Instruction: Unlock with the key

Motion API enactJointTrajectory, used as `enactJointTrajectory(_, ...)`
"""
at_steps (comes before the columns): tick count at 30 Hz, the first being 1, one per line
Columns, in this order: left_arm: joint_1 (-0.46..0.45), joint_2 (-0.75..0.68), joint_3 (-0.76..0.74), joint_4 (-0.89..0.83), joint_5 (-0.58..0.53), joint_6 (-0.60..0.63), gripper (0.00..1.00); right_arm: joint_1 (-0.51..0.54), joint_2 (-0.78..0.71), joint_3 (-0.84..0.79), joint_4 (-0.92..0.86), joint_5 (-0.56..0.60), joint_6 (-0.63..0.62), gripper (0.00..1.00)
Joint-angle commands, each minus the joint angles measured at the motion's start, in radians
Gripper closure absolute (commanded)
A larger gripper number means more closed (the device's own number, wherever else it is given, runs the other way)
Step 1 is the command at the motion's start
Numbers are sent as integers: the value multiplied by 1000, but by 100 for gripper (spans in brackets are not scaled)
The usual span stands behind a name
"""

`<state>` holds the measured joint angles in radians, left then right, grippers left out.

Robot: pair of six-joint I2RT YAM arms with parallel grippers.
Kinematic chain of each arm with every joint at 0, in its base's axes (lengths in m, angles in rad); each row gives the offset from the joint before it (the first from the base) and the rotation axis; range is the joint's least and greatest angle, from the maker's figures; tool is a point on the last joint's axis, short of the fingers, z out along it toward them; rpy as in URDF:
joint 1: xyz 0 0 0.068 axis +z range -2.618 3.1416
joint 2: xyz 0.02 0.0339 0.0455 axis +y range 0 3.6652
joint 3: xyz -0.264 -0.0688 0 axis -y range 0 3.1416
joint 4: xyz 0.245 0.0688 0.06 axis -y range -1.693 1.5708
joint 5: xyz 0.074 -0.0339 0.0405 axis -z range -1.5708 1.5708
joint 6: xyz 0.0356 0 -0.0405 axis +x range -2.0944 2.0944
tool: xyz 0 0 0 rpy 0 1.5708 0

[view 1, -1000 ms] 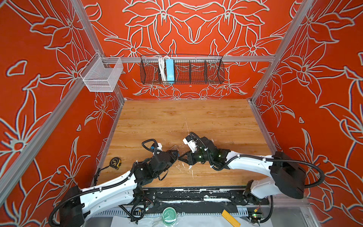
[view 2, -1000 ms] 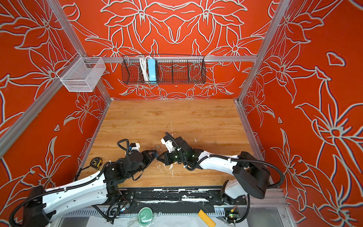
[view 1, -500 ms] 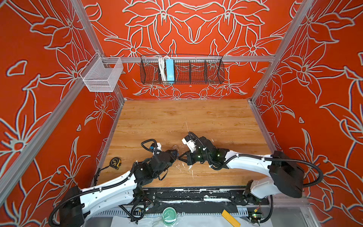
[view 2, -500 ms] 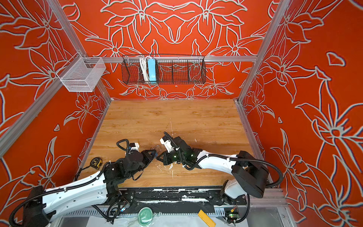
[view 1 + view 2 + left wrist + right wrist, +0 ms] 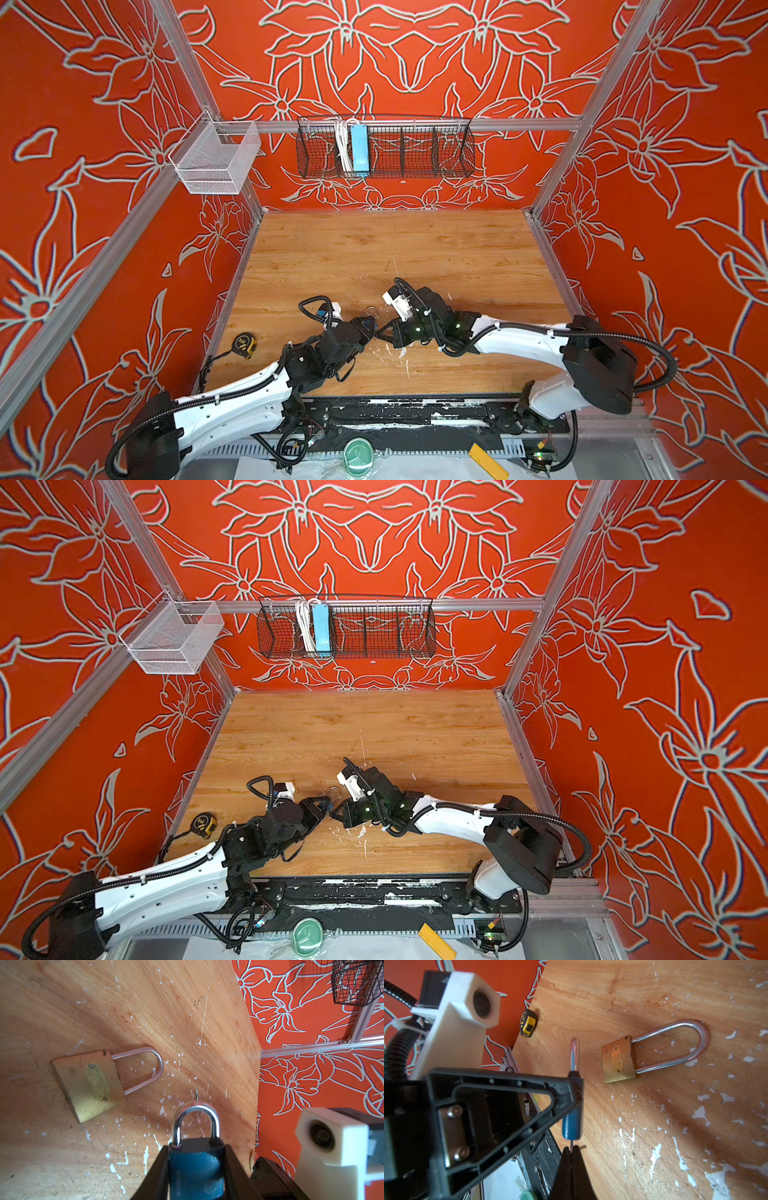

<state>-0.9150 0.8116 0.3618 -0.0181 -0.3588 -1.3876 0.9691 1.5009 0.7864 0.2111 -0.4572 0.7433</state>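
Over the scuffed bench (image 5: 374, 249), the blue padlock (image 5: 195, 1167) is clamped by the left hand (image 5: 196, 1151). The key (image 5: 571, 1144) is pinched tight at its keyhole by the right hand (image 5: 572, 1150). With the shackle (image 5: 195, 1109) seated, the turn is judged undone.

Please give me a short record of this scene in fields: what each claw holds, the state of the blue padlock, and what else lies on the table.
Left claw: shut on the blue padlock, gripping its body
Right claw: shut on the key
Insertion: key blade reaches the blue padlock's underside; depth cannot be told
Shackle: on the blue padlock, looks closed
On the table: brass padlock lying flat; tape measure near the edge
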Motion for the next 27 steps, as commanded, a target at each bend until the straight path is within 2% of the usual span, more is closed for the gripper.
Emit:
enactJointTrajectory(1, -10, 6, -19, 147, 88, 42, 100, -5, 20, 23, 224, -25, 92, 100)
enactJointTrajectory(5, -10, -30, -87, 303, 97, 100, 100, -31, 74, -12, 451, -82, 220, 100)
enactJointTrajectory(9, -10, -111, -99, 300, 96, 194, 100, -48, 115, -45, 597, -102, 291, 100)
enactJointTrajectory(19, -10, -275, -219, 395, 92, 294, 100, -54, 115, -95, 724, -85, 348, 100)
enactJointTrajectory(27, -8, -300, -269, 537, 124, 388, 100, -58, 119, -126, 819, -82, 380, 100)
